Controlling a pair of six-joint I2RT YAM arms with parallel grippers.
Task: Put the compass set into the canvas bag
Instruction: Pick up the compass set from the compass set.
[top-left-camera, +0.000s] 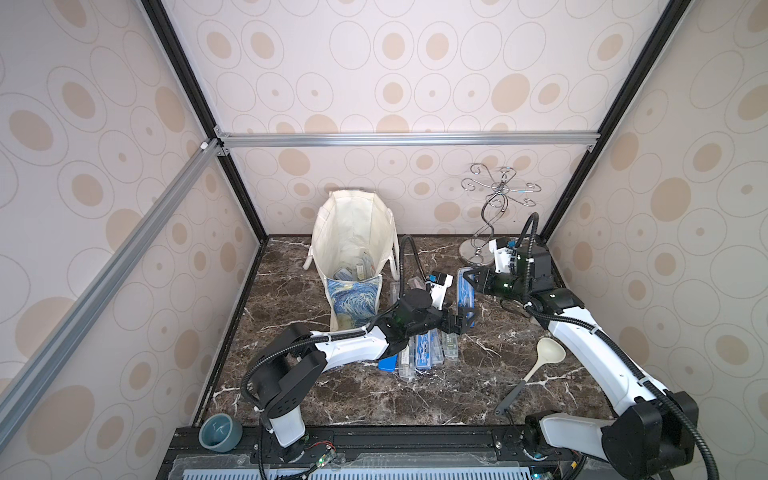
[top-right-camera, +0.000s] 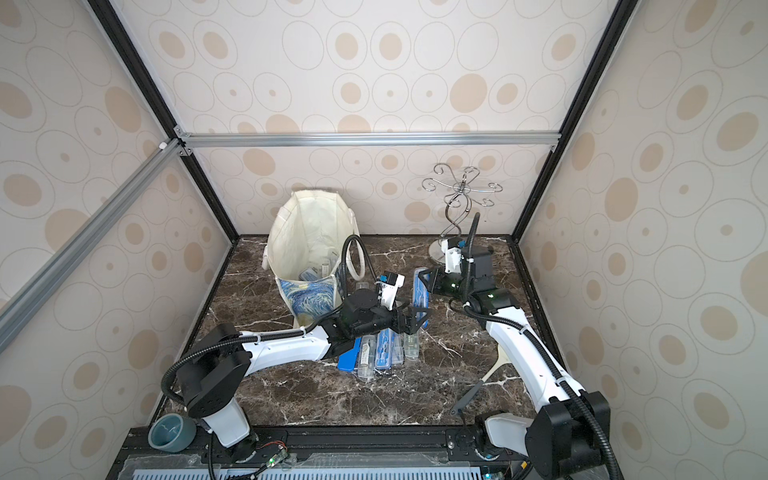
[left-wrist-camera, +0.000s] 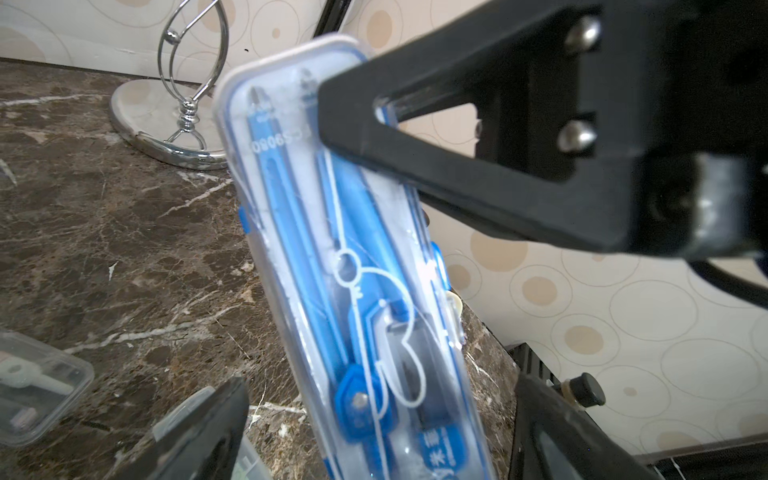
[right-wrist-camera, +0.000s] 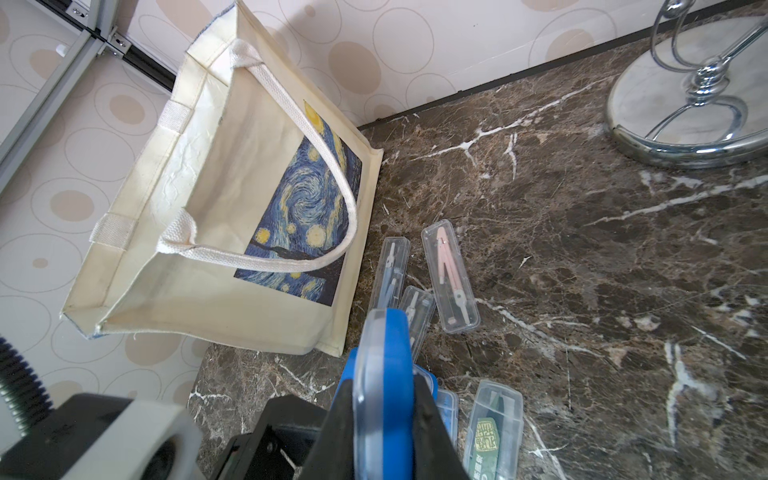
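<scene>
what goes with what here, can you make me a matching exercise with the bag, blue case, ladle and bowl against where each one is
Things
1. bag
2. blue case
3. ladle
4. bowl

Places
A. lying flat on the table, handle toward the front
B. past the table's front edge, on the robot's left
C. standing open at the back, with cases inside
D. clamped in the right gripper

Pairs: 1-C, 2-D, 3-A, 4-B

"9080" printed on compass set (left-wrist-camera: 332, 270)
</scene>
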